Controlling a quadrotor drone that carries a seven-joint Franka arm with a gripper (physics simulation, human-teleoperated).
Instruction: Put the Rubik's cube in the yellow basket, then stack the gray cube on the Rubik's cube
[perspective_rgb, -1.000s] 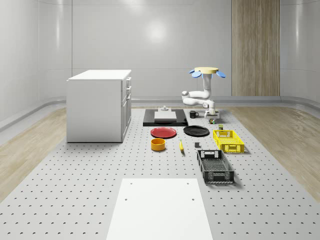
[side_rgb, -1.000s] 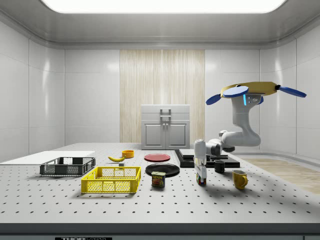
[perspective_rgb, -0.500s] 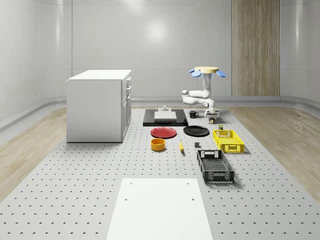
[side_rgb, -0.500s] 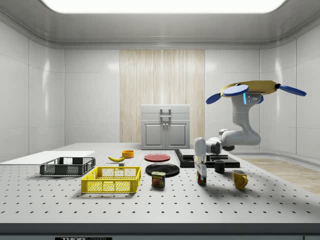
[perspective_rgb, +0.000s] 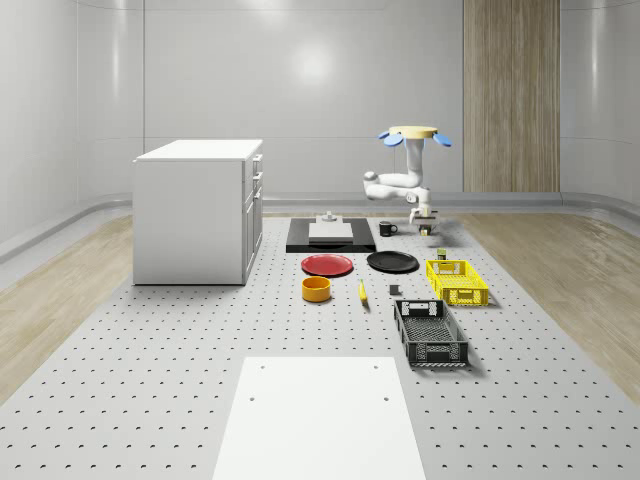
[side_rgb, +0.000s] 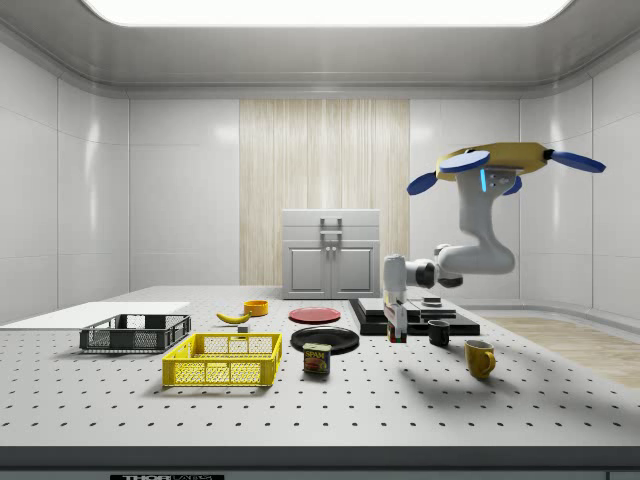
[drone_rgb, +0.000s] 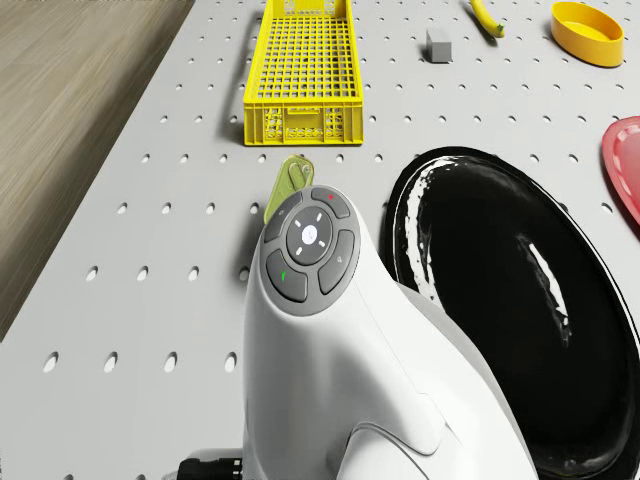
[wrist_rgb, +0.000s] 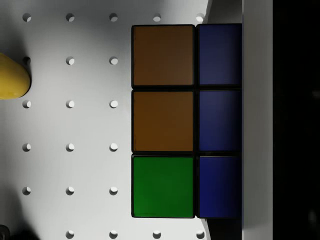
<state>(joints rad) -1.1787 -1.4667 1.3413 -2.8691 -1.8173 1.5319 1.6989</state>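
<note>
My gripper (side_rgb: 396, 326) is shut on the Rubik's cube (side_rgb: 397, 334), which hangs clear of the table with its shadow below. In the whole-scene view the gripper (perspective_rgb: 428, 226) holds the cube (perspective_rgb: 428, 231) beyond the yellow basket (perspective_rgb: 456, 281). The wrist view has the cube's (wrist_rgb: 175, 120) orange, green and blue tiles pressed against one finger (wrist_rgb: 257, 120). The drone (side_rgb: 500, 160) hovers over the table's far end, near the black plate. The gray cube (perspective_rgb: 395, 291) lies on the table beside the basket (drone_rgb: 300, 70), also seen in the drone view (drone_rgb: 438, 43).
A black plate (drone_rgb: 500, 300), red plate (perspective_rgb: 327, 264), orange bowl (perspective_rgb: 316, 288) and banana (perspective_rgb: 362, 291) lie mid-table. A Spam can (side_rgb: 317, 358), yellow mug (side_rgb: 479, 358) and black mug (side_rgb: 439, 332) stand near the gripper. A black basket (perspective_rgb: 430, 332) and white cabinet (perspective_rgb: 198, 210) stand further off.
The drone and arm have risen and shifted toward the side view's left. The Rubik's cube has come up off the table in the gripper.
</note>
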